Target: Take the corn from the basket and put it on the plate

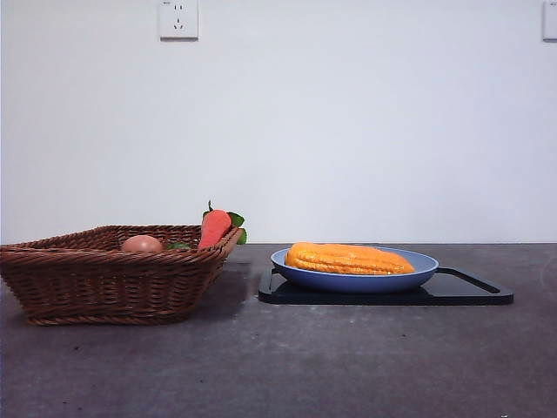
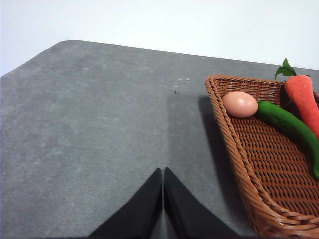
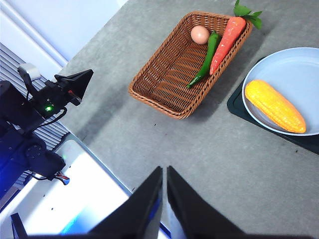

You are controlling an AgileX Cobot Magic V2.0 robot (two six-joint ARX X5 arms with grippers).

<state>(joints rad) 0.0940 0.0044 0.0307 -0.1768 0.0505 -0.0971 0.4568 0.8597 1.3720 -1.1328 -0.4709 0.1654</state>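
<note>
Your corn (image 1: pixel 349 259) lies on its side in the light-blue plate (image 1: pixel 426 266), which sits on a flat black tray (image 1: pixel 474 292) to one side of the wicker basket (image 1: pixel 104 283), with a strip of bare grey table (image 1: pixel 278 366) between them. From the front view you see only the egg (image 1: pixel 142 244) and the carrot (image 1: pixel 214 228) poking above the basket rim; the right wrist view also shows you a long green pepper (image 3: pixel 205 59) lying beside the carrot, with the rest of the basket floor bare. That same view places the corn toward the near side of the plate, leaving most of the plate's surface open. Your left claw (image 2: pixel 163 174) hangs above bare table just beside the basket's outer wall, jaws pressed together with nothing between them. Your right claw (image 3: pixel 164 172) sits high over the table's near edge, well apart from basket and plate, its jaws likewise pressed together and holding nothing. A white wall socket (image 1: pixel 178 19) is mounted above the basket; no writing on it can be read.
</note>
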